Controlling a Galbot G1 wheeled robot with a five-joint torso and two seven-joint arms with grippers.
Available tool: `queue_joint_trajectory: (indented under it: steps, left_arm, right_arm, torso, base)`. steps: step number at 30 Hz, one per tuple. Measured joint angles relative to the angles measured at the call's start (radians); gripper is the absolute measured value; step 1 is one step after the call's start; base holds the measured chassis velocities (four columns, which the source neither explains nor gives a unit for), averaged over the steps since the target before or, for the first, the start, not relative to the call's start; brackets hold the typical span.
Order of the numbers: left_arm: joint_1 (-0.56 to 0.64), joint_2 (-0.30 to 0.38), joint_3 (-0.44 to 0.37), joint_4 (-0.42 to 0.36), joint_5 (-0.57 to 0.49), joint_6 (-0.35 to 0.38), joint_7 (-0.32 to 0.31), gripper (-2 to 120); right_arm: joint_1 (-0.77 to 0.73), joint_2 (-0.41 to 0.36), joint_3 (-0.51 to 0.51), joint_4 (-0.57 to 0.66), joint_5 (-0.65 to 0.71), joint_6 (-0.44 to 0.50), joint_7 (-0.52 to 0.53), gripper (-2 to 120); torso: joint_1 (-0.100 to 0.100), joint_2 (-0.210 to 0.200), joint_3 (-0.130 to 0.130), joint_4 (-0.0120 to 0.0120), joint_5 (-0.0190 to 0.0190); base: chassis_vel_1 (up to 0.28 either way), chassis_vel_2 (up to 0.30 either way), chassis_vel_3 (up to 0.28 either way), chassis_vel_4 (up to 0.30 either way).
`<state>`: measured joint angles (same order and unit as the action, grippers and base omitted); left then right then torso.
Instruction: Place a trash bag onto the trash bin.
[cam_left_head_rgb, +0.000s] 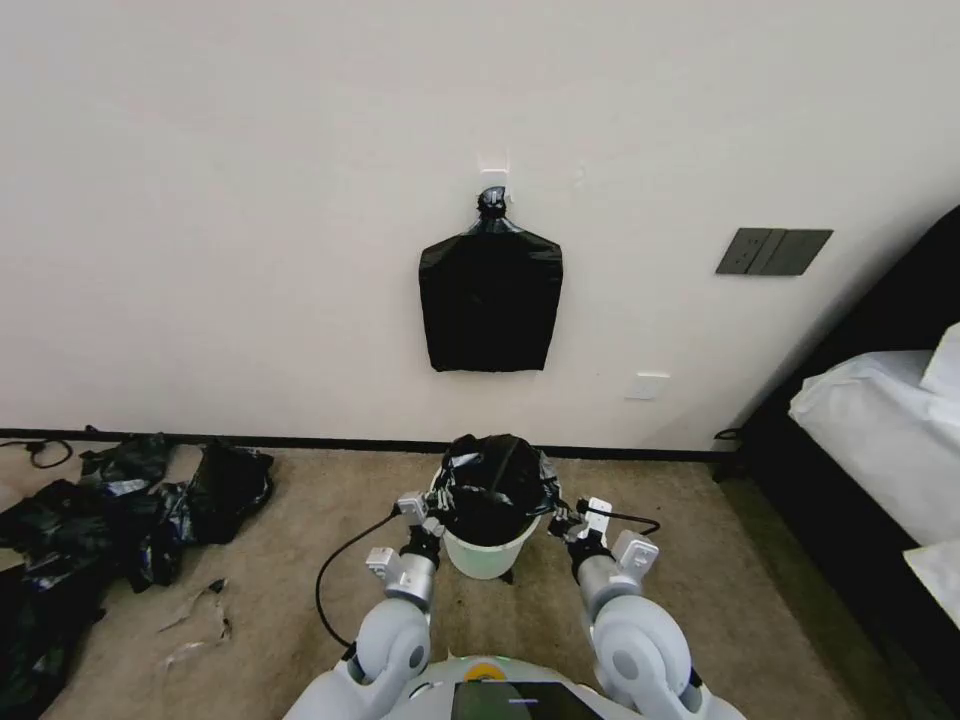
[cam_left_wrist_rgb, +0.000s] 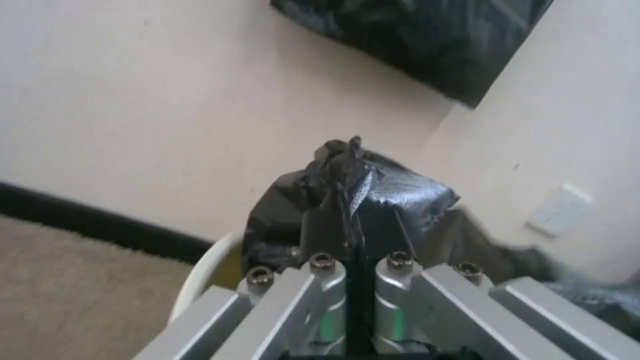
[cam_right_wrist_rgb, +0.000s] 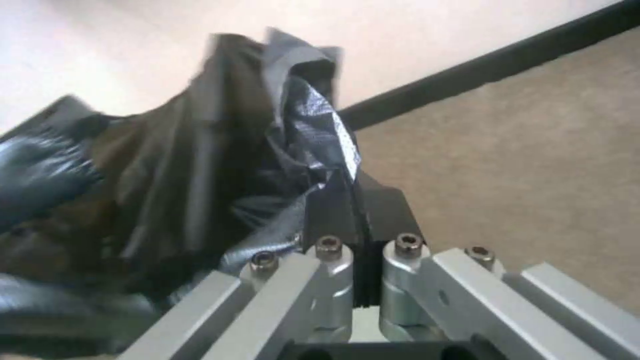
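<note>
— Both grippers clamped on something?
— Yes: left gripper (cam_left_head_rgb: 432, 508) and right gripper (cam_left_head_rgb: 562, 522) pinch opposite edges of the trash bag (cam_left_head_rgb: 492, 485), draped over the trash bin (cam_left_head_rgb: 487, 555) on the carpet (cam_left_head_rgb: 300, 560).

Head view: high on the robot, facing forward and down at the wall (cam_left_head_rgb: 250, 200) and carpet (cam_left_head_rgb: 300, 560); bin some way off, between both forearms.
Left wrist view: just behind the left end effector (cam_left_wrist_rgb: 350, 200), very close, facing wall and baseboard (cam_left_wrist_rgb: 100, 220).
Right wrist view: just behind the right end effector (cam_right_wrist_rgb: 353, 200), very close, facing carpet and baseboard.
Shared: the trash bag (cam_left_head_rgb: 492, 485) on the trash bin (cam_left_head_rgb: 485, 552) appears in all three; the hanging black bundle (cam_left_head_rgb: 490, 300) in head and left wrist views.
</note>
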<state>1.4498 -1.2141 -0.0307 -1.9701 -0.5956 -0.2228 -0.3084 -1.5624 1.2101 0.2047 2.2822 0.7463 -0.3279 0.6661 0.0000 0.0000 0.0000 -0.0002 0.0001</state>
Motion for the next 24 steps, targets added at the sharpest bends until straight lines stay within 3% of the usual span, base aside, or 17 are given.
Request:
queue_joint_trajectory:
  steps: [6,13,24]
  left_arm:
    - [0.064,0.0,-0.011,-0.014,0.028,0.0,-0.012,0]
    - [0.166,0.001,-0.029,-0.054,0.095,-0.001,-0.056,0]
    - [0.222,0.012,-0.042,-0.07,0.143,-0.002,-0.077,0]
  right_arm:
    - [-0.016,0.004,-0.009,-0.006,-0.03,-0.017,0.02,0]
    - [-0.011,0.014,-0.051,-0.015,-0.029,-0.135,0.087,0]
    - [0.009,0.004,-0.083,-0.029,0.015,-0.223,0.137,0]
  torso:
    - [0.0,0.0,0.0,0.0003,0.0]
    - [0.0,0.0,0.0,0.0001,-0.0001]
    - [0.0,0.0,0.0,0.0002,-0.0001]
  base:
    - [0.0,0.0,0.0,0.0]
    - [0.0,0.0,0.0,0.0]
    - [0.0,0.0,0.0,0.0]
